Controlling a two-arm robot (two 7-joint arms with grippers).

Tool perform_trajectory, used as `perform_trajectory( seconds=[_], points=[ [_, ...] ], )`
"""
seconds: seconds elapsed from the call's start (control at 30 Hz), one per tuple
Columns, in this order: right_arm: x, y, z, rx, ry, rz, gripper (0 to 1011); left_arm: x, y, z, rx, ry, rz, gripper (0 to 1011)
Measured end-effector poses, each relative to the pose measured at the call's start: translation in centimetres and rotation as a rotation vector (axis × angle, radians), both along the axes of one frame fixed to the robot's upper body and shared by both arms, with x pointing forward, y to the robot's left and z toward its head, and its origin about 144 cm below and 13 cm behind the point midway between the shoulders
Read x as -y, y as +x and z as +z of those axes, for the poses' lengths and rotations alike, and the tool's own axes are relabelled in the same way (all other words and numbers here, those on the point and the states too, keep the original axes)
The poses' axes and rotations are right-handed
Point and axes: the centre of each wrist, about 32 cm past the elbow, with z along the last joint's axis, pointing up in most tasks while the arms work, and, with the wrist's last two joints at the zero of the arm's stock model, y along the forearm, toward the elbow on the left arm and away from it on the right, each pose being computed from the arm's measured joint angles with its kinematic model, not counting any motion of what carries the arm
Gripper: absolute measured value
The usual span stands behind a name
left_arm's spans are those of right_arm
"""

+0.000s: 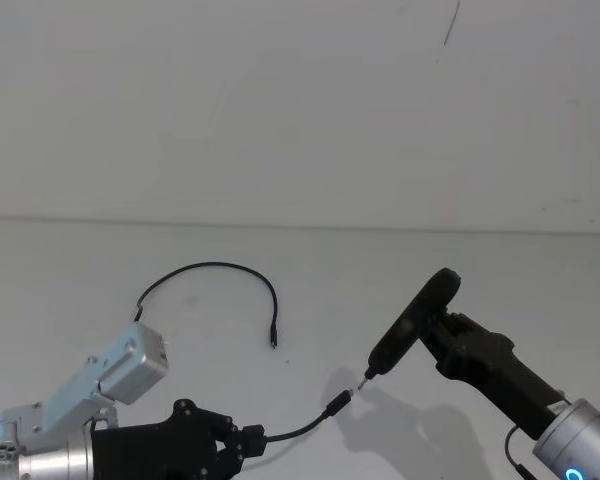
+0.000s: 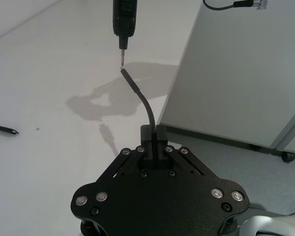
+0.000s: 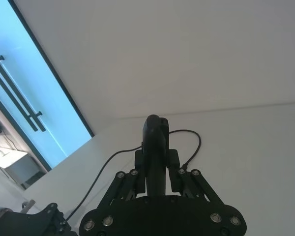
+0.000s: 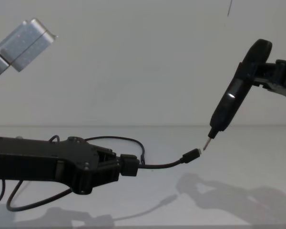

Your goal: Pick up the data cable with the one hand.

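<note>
From the head view, the left tool (image 1: 248,440) near the tabletop's (image 1: 100,260) front edge is clamped on the cable (image 1: 300,430), whose silver-tipped plug sticks out, lifted; the rest loops back across the tabletop. The right tool (image 1: 450,335) grips a black electric screwdriver (image 1: 412,322), tip meeting that plug. The left wrist view shows the cable (image 2: 146,105) rising from closed fingers. In the chest view the plug (image 4: 191,155) hangs above the tabletop

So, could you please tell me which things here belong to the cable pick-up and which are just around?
Part of the job:
- data cable, one end lifted off the table
- left gripper, shut on the cable

Not part of it:
- electric screwdriver, clamped in the right gripper
- white table
</note>
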Motion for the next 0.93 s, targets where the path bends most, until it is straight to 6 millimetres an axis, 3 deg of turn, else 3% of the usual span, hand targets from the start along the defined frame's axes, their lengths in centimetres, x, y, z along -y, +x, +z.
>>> perform_trajectory(
  seconds=[0.93],
  points=[
    [-0.47,0.29,0.31,-0.028,-0.018,0.009,269,0.00,0.00,0.00,0.000,0.000,0.000,51]
  ],
)
